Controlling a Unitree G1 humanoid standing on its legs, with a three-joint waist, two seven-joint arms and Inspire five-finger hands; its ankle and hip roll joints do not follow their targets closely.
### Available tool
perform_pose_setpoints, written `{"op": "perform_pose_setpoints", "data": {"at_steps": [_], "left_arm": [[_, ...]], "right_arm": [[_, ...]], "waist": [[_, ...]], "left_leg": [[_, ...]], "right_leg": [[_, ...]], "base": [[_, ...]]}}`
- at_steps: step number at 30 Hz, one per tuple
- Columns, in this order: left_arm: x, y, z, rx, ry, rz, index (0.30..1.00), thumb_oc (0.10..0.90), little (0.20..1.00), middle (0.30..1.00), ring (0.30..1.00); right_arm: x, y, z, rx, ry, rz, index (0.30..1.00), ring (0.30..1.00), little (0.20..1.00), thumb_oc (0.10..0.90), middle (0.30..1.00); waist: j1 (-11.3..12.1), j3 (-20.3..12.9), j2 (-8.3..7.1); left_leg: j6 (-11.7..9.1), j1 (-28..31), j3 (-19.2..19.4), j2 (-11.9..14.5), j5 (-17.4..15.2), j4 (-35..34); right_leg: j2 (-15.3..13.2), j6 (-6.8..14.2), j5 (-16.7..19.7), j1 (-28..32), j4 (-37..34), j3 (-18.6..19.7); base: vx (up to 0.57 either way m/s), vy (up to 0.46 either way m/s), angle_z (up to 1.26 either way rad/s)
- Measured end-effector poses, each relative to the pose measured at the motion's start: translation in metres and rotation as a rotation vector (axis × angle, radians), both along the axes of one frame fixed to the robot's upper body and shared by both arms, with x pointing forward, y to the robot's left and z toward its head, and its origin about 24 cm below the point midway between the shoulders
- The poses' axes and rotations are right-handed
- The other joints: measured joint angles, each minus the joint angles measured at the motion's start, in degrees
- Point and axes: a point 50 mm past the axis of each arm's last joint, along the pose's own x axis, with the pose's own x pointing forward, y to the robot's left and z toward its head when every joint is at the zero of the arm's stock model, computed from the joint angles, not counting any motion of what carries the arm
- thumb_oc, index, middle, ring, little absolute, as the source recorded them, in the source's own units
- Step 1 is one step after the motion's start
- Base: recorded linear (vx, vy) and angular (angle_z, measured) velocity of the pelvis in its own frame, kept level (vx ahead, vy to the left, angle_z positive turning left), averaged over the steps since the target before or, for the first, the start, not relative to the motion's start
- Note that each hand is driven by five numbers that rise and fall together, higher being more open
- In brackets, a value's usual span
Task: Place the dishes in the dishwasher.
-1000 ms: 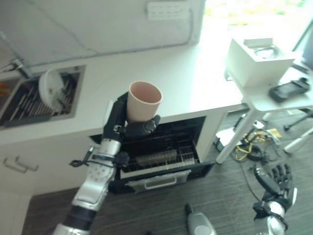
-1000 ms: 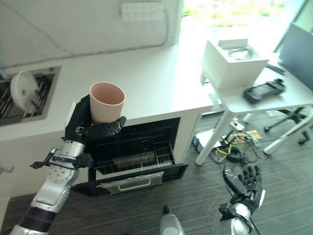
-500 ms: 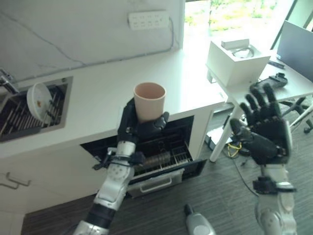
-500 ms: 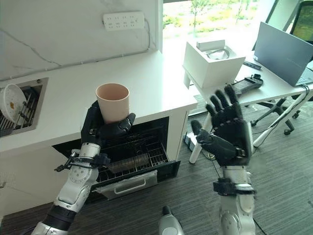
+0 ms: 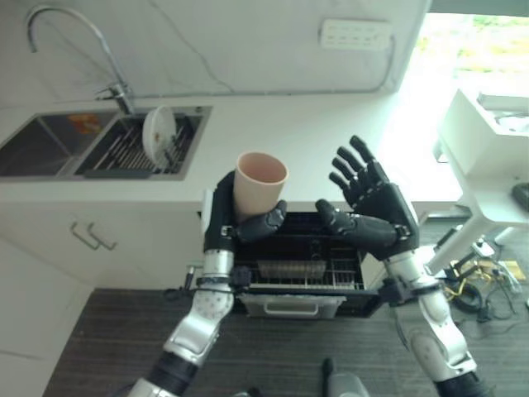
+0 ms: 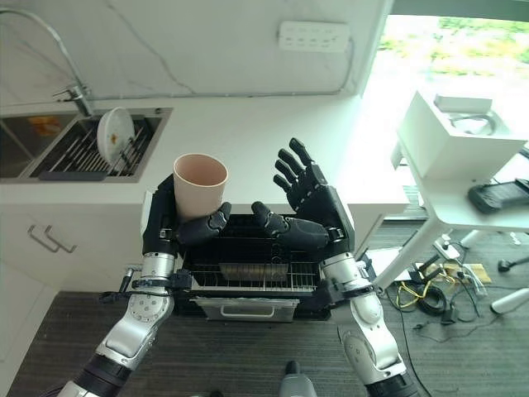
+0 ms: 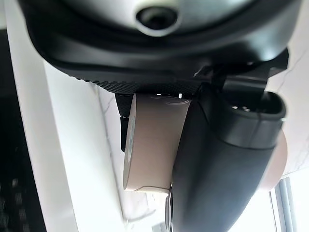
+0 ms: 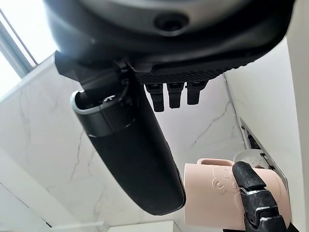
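Note:
My left hand (image 5: 230,217) is shut on a pale pink cup (image 5: 259,182), holding it upright in the air above the open dishwasher (image 5: 297,256); the cup (image 7: 154,140) lies against the palm under the thumb in the left wrist view. My right hand (image 5: 372,205) is open with fingers spread, raised just to the right of the cup, palm turned toward it and not touching it. From the right wrist the cup (image 8: 231,203) appears past the thumb (image 8: 125,145). The dishwasher's lower rack (image 6: 248,269) is pulled out below both hands. A white plate (image 5: 157,136) stands on edge in the sink rack.
The white counter (image 5: 273,132) runs behind the hands, with a double sink (image 5: 74,149) and tap (image 5: 83,41) at the left. A white side table (image 6: 463,174) with a white box and a black device stands at the right, cables on the floor below it. Cabinet handles (image 5: 87,240) are at lower left.
The camera has swung left, bringing the sink and tap into view. My right hand has moved in from the right, close beside the cup. The left hand keeps its hold on the cup.

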Motion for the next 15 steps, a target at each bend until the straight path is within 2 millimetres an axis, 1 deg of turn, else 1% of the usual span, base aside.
{"op": "perform_pose_setpoints", "data": {"at_steps": [1,2,4,5,7,8,12,13,15], "left_arm": [[-0.001,0.0,0.0,0.006,-0.006,-0.002,0.3,0.4,0.3,0.3,0.3],[-0.001,-0.001,0.0,0.008,-0.005,-0.006,0.3,0.4,0.3,0.3,0.3],[-0.001,-0.002,0.0,0.008,-0.008,-0.014,0.3,0.4,0.3,0.3,0.3],[-0.001,-0.003,0.0,0.01,-0.009,-0.022,0.3,0.4,0.3,0.3,0.3],[-0.002,-0.003,0.0,0.014,-0.016,-0.028,0.3,0.4,0.3,0.3,0.3],[-0.002,-0.003,0.0,0.015,-0.017,-0.028,0.3,0.4,0.3,0.3,0.3],[-0.004,-0.007,-0.001,0.06,-0.028,-0.046,0.3,0.4,0.3,0.3,0.3],[-0.004,-0.008,-0.001,0.066,-0.025,-0.051,0.3,0.4,0.3,0.3,0.3],[-0.004,-0.007,-0.002,0.079,-0.023,-0.057,0.3,0.4,0.3,0.3,0.3]], "right_arm": [[0.001,0.004,-0.001,-0.004,0.008,0.014,0.9,0.9,0.9,0.8,0.9],[0.004,0.007,-0.004,-0.007,0.022,0.024,0.9,0.9,0.9,0.8,0.9],[0.004,0.011,-0.007,-0.011,0.039,0.034,0.9,0.9,0.9,0.8,0.9],[0.005,0.013,-0.008,-0.013,0.052,0.041,0.9,0.9,0.9,0.8,0.9],[0.006,0.018,-0.009,-0.026,0.068,0.064,0.9,0.9,0.9,0.8,0.9],[0.007,0.021,-0.008,-0.029,0.069,0.075,0.9,0.9,0.9,0.8,0.9],[0.012,0.027,-0.015,-0.059,0.117,0.106,0.9,0.9,0.9,0.8,0.9],[0.012,0.03,-0.016,-0.062,0.127,0.119,0.9,0.9,0.9,0.8,0.9],[0.014,0.037,-0.014,-0.077,0.129,0.155,0.9,0.9,0.9,0.8,0.9]], "waist": [[0.89,-0.01,-0.07],[0.94,-0.08,-0.32],[1.31,-0.07,-0.61],[2.18,-0.08,-0.75],[2.52,-0.07,-1.04],[3.06,-0.07,-1.11],[3.48,-0.09,-1.26],[3.97,-0.09,-1.26],[3.82,-0.09,-1.27]], "left_leg": [[-0.01,-0.09,-0.49,0.04,0.11,0.01],[0.01,-0.32,-1.27,-0.08,0.18,0.14],[-0.08,-0.53,-2.08,-0.12,0.35,0.12],[-0.16,-0.65,-2.75,-0.13,0.45,0.11],[-0.18,-0.64,-3.47,-0.27,0.48,0.12],[-0.19,-0.69,-3.7,-0.33,0.51,0.12],[-0.2,-1.13,-5.13,-0.87,0.9,0.13],[-0.21,-1.43,-5.51,-0.87,0.94,0.17],[-0.2,-1.48,-5.72,-0.99,1.0,0.16]], "right_leg": [[-0.05,-0.04,-0.26,0.15,0.44,-0.37],[-0.28,-0.18,-0.61,0.28,0.94,-1.26],[-0.37,-0.21,-0.84,0.52,0.98,-1.83],[-0.42,-0.26,-1.05,0.8,1.03,-2.46],[-0.66,-0.3,-1.6,1.03,1.55,-3.17],[-0.77,-0.29,-1.77,1.08,1.75,-3.43],[-1.27,-0.33,-2.65,1.04,2.73,-4.74],[-1.27,-0.37,-2.72,1.06,2.76,-5.09],[-1.27,-0.38,-2.74,1.11,2.76,-5.24]], "base": [[0.0,-0.036,0.26],[0.0,-0.034,0.31],[0.01,-0.033,0.28],[0.01,-0.027,0.23],[0.02,-0.029,0.21],[0.02,-0.031,0.11],[0.01,-0.026,0.2],[0.01,-0.022,0.12],[0.01,-0.011,0.07]]}}
